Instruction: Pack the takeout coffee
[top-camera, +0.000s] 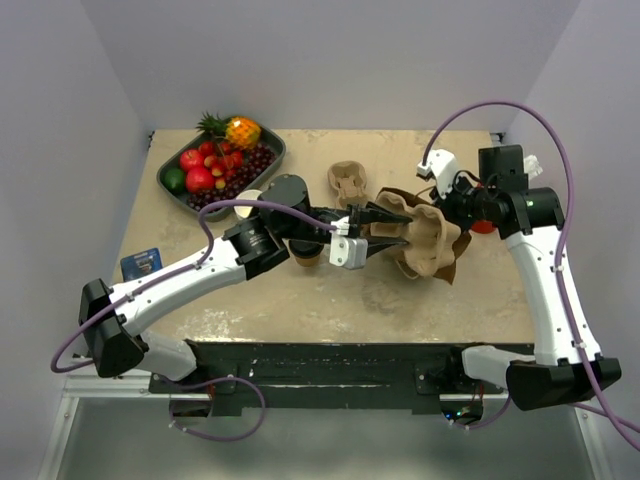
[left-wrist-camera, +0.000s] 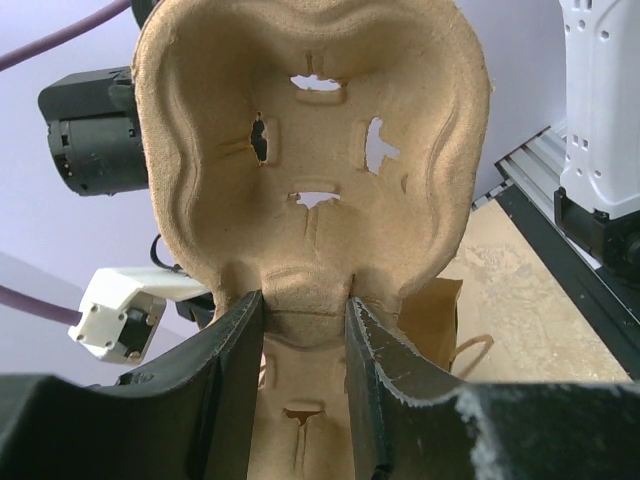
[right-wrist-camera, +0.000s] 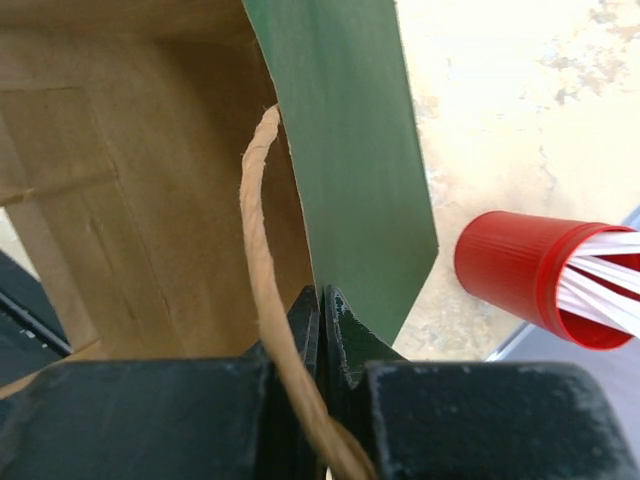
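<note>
My left gripper (top-camera: 385, 232) (left-wrist-camera: 305, 300) is shut on the middle ridge of a pulp two-cup carrier (top-camera: 425, 245) (left-wrist-camera: 310, 130), held tilted over the mouth of the paper bag (top-camera: 452, 265) (left-wrist-camera: 435, 315). My right gripper (top-camera: 447, 205) (right-wrist-camera: 320, 292) is shut on the bag's rim (right-wrist-camera: 350, 150) beside its twine handle (right-wrist-camera: 262, 260). The bag is brown inside and green outside. One takeout coffee cup (top-camera: 303, 258) peeks out under my left arm. A second cup, white inside (top-camera: 250, 197), stands by the fruit tray. No cup sits in the carrier's pockets.
A second pulp carrier (top-camera: 350, 180) lies behind my left gripper. A red cup of white straws (top-camera: 483, 225) (right-wrist-camera: 530, 275) stands upright right of the bag. A dark tray of fruit (top-camera: 170, 195) is at the back left, and a blue card (top-camera: 142, 263) near the left edge.
</note>
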